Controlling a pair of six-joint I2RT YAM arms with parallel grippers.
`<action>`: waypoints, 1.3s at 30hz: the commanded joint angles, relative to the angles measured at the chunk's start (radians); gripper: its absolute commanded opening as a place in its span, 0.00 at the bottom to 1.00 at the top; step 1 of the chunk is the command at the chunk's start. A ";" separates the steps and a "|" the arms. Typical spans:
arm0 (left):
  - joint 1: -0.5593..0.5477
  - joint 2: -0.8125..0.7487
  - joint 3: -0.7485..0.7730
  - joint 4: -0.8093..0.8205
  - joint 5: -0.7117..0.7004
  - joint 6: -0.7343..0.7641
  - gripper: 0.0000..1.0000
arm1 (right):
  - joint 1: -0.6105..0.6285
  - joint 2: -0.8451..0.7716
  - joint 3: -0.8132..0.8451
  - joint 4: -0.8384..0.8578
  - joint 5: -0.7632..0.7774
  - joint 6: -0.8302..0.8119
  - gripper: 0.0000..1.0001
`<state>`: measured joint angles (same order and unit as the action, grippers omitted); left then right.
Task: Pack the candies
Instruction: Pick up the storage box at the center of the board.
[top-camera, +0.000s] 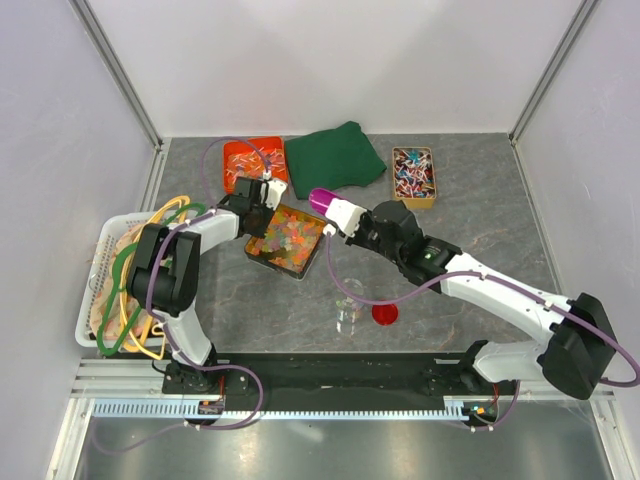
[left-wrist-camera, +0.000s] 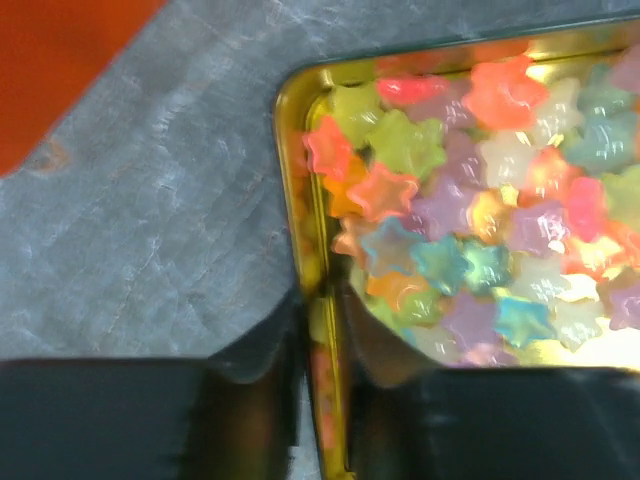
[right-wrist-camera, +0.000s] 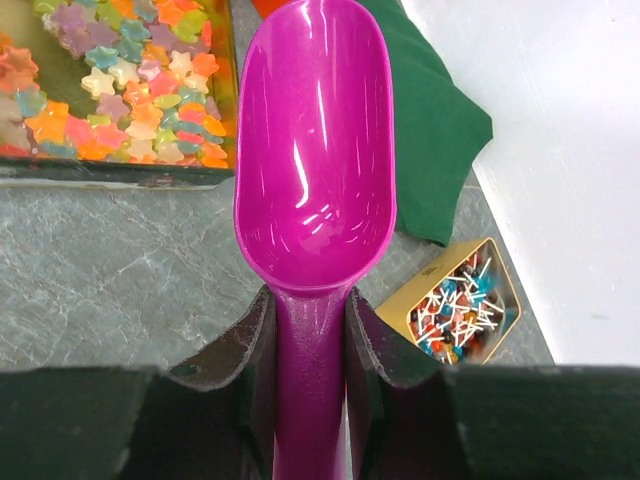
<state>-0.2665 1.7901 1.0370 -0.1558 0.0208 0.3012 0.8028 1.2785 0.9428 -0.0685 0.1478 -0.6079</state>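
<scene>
The candies are star-shaped gummy pieces in mixed colours, filling a shallow gold tin at mid-table. In the left wrist view the candies crowd against the tin's corner rim. My left gripper straddles the tin's side wall, one finger inside and one outside, pinched close on it; from above the left gripper sits at the tin's far left corner. My right gripper is shut on the handle of an empty magenta scoop. The scoop hovers just beyond the tin's far right edge.
A green cloth and an orange tray lie at the back. A gold box of wrapped sweets stands at the back right. A small clear container and a red lid sit near the front. A white basket with hangers is at the left.
</scene>
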 joint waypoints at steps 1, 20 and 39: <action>-0.002 0.061 0.021 -0.019 0.048 0.038 0.02 | -0.001 0.016 0.040 -0.020 -0.011 -0.019 0.00; -0.004 -0.219 -0.163 0.318 0.182 -0.151 0.02 | 0.084 0.143 0.321 -0.312 0.151 -0.156 0.00; -0.004 -0.391 -0.360 0.659 0.106 -0.255 0.02 | 0.179 0.257 0.438 -0.429 0.341 -0.257 0.00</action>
<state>-0.2687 1.4677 0.7013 0.3004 0.1032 0.1246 0.9451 1.4971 1.3167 -0.4751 0.3767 -0.8173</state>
